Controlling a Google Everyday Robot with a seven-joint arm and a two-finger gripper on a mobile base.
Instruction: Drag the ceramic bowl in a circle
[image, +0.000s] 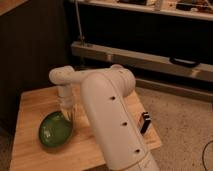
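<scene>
1. Near the left front part of the pale wooden counter (35, 107), the shallow, round, glossy green ceramic bowl (54, 131) is seen, darker inside, lying flat on the boards.
2. At the bowl's right rim, the claw (68, 116) of the thick white robot arm (107, 117) is seen reaching down from above; it appears to touch the rim, but whether it is spread, pressed together or pinching the rim cannot be told.
3. The step in hand is judged to be the dragging itself, with the bowl pushed or pulled along a curved path.
4. For a good circle, downward pressure should be kept light and even, so that the bowl slides instead of tipping on its edge.
5. The path should be kept small and centred well away from the counter's left and front edges, both of which lie near the bowl.
6. Contact at the rim should be kept steady through each change of direction, since a glossy ceramic rim is likely to slip free.
7. To the right of the bowl, beyond the arm, a small dark boxy object (145, 122) is seen at the counter's right edge; the circle should be kept clear of it.
8. Behind the bowl, past the counter, a long pale metal rail (150, 62) with an upright post is seen against dark shelving, and speckled flooring (182, 130) lies to the right.
</scene>
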